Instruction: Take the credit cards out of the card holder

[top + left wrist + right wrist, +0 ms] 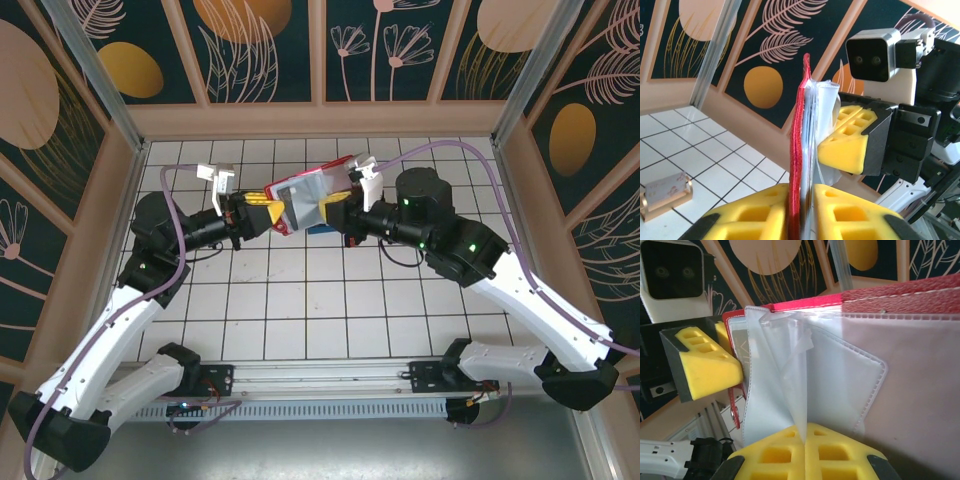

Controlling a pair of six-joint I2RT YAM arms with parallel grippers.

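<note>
While it hangs between them, card holder (300, 196) clamped in left hand (263, 213), right hand (330, 212) pinching its clear pocket (810, 385).

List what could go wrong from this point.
1. The right gripper pinches only a thin flap of clear pocket; pulling could tear the plastic.
2. The card holder hangs above the table between both grippers; if the left gripper loses the red edge, it may swing or drop.
</note>
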